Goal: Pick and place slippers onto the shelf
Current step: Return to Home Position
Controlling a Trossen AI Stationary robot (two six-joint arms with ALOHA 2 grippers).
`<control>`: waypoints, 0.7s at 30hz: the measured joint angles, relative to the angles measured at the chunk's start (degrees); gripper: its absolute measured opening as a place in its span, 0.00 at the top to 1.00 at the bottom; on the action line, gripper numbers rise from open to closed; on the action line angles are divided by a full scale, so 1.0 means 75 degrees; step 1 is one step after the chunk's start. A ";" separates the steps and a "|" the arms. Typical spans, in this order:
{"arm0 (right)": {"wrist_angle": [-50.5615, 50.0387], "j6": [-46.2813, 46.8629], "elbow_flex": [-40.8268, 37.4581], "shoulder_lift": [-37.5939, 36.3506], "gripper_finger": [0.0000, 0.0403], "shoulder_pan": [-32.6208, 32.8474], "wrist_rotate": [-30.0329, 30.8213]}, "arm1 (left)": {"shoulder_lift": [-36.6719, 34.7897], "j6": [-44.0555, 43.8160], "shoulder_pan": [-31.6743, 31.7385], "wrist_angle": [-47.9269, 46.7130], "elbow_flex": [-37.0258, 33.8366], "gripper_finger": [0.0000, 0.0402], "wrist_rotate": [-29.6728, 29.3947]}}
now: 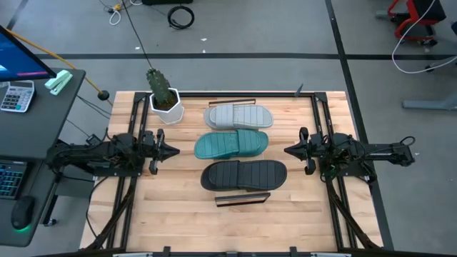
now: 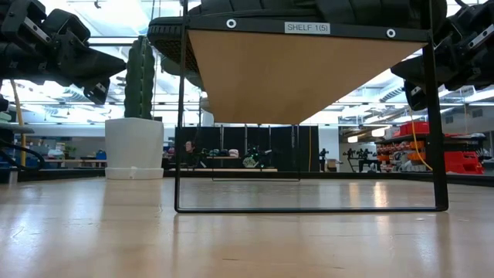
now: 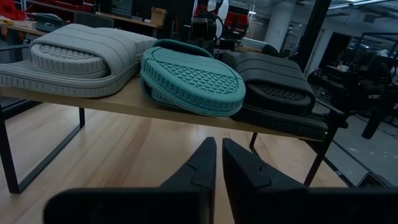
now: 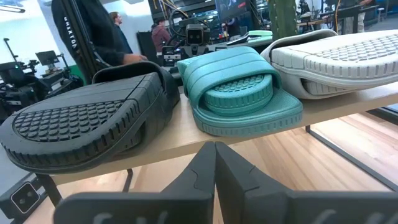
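Grey slipper [image 1: 239, 116], teal slipper [image 1: 232, 144] & black slipper [image 1: 244, 175] lie side by side on the shelf [image 2: 309, 77]. Left claw [image 1: 175, 150] & right claw [image 1: 287, 150] flank it, both pinched narrow, empty. Risk imo: the teal slipper pokes past the edge, so an arm bumping the shelf could drop it.
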 joint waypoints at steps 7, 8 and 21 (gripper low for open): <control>0.0000 0.0000 -0.0002 0.0002 0.97 -0.0002 0.0000 | 0.0000 0.0000 -0.0003 0.0000 0.0002 0.94 0.0000; 0.0000 0.0001 -0.0002 -0.0001 0.97 0.0001 0.0000 | 0.0000 0.0000 -0.0001 0.0000 0.0002 0.94 -0.0002; 0.0000 0.0000 -0.0001 -0.0001 0.97 0.0001 0.0001 | 0.0000 0.0003 -0.0001 0.0000 0.0001 0.92 -0.0002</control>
